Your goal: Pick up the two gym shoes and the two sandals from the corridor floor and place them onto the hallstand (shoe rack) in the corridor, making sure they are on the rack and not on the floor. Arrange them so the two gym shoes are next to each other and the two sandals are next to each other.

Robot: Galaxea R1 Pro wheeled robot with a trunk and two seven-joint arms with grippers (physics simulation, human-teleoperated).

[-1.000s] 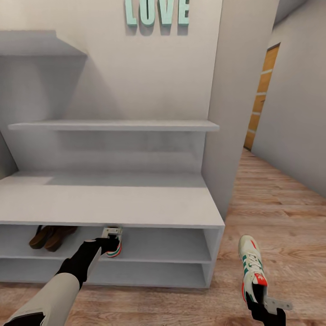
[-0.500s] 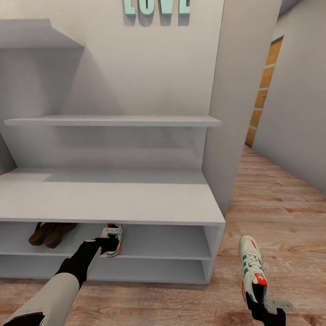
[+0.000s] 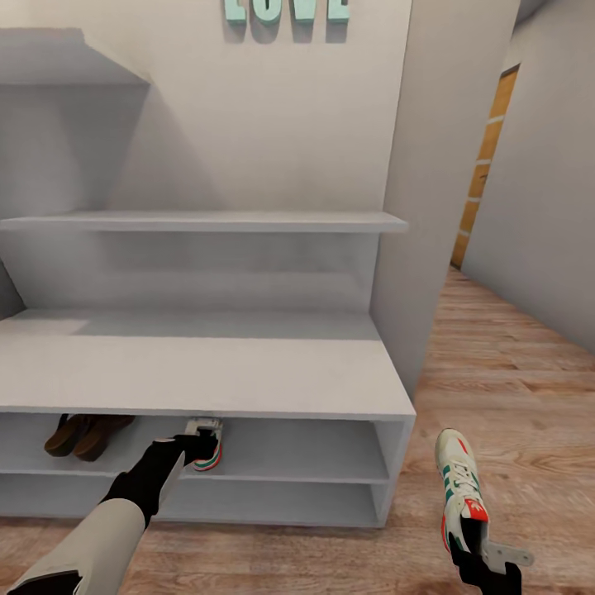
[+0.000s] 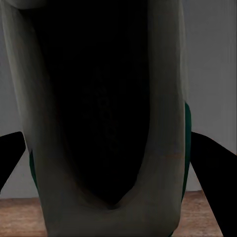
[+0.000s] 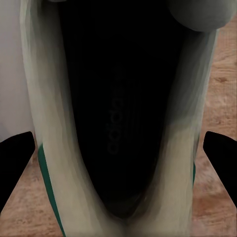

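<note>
Gym shoes [image 3: 459, 487] each pinched at the heel between left fingers [image 3: 192, 447] and right fingers [image 3: 483, 555]

Home hallway: shoe rack [image 3: 207, 372], floorboards [image 3: 512, 388]

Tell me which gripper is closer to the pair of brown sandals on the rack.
Left. The left gripper is inside the upper tier, just beside the sandals, holding a gym shoe. The right gripper is out over the floor, past the rack's end.

The hallstand [image 3: 207, 364] stands on the corridor floor [image 3: 512, 372]. Its upper open tier carries two sandals [image 3: 83, 434] at the left, side by side. Its flat top, lower tier and wall shelves carry nothing.
</note>
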